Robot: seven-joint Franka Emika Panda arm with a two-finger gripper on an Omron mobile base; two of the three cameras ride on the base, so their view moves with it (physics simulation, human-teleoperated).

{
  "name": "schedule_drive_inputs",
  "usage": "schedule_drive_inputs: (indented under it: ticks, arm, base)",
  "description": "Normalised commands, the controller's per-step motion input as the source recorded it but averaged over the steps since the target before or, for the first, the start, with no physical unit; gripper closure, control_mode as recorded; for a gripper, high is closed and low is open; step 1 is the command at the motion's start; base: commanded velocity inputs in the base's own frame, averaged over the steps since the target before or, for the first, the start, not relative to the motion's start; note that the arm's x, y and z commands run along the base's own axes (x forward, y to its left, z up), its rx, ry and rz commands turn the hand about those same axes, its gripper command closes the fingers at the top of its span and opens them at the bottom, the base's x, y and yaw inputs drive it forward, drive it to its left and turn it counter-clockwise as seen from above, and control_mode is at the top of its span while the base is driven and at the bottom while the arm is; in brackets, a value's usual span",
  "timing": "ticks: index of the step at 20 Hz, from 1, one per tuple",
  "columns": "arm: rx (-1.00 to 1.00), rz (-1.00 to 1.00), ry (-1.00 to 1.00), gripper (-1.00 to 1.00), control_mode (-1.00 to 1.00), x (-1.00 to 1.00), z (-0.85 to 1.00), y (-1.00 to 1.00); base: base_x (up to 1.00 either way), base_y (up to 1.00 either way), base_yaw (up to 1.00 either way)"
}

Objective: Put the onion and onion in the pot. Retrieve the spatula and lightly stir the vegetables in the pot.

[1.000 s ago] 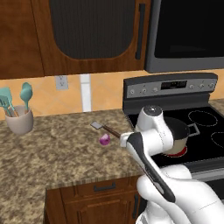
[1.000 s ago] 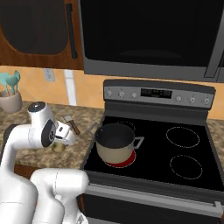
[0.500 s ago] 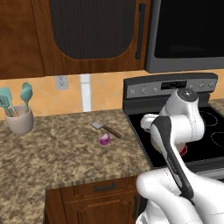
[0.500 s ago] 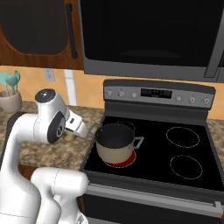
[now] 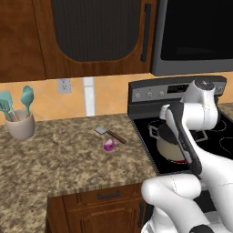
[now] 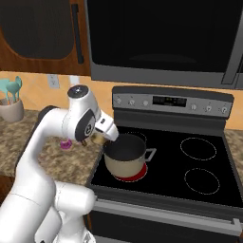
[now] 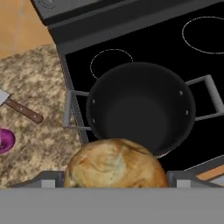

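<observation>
White two-finger gripper (image 6: 98, 137) is clamped wide on the tan-yellow roundish onion (image 7: 114, 163), held between its jaws above the stove's front-left area, just left of & slightly above the round beige-sided pot w/ dark interior, grey rim & two grey loop handles (image 6: 125, 154). In hand view the tan onion sits at the near edge of the pot's (image 7: 141, 106) mouth, not yet over its centre; pot interior looks bare. Pot stands on the glowing red front-left burner (image 6: 130, 172) of the black glass cooktop (image 6: 204, 190).

Purple-magenta small onion (image 5: 108, 145) lies on the speckled brown granite counter (image 5: 54, 154), left of the stove, well apart from pot. Just beyond it, near but not touching: small spatula w/ light grey rectangular blade & slim dark brown wooden handle (image 5: 110, 134), lying flat, blade pointing far-left.

Far left on counter: beige crock holding teal long-handled utensils (image 5: 19, 119), by the backsplash.
</observation>
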Motion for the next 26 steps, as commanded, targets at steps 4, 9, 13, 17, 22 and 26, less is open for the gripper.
schedule_drive_inputs:
  ticks: [4,9,13,17,22,26]
  arm:
    - [0.00,-0.01,0.00,1.00,-1.00,0.66,-0.72,-0.56]
    - [0.00,0.00,0.04,1.00,-1.00,0.40,-0.72,-0.39]
    - [0.00,0.00,0.16,1.00,-1.00,0.33,-0.52,-0.24]
    - [0.00,0.00,0.13,1.00,-1.00,0.18,-0.30,-0.04]
    - [0.00,0.00,0.04,-1.00,-1.00,0.06,-0.14,0.00]
    - [0.00,0.00,0.00,-1.00,-1.00,0.04,-0.11,0.00]
  base:
    - [0.00,0.00,0.00]
    - [0.00,0.00,0.00]
    - [0.00,0.00,0.00]
    - [0.00,0.00,0.00]
    - [0.00,0.00,0.00]
    - [0.00,0.00,0.00]
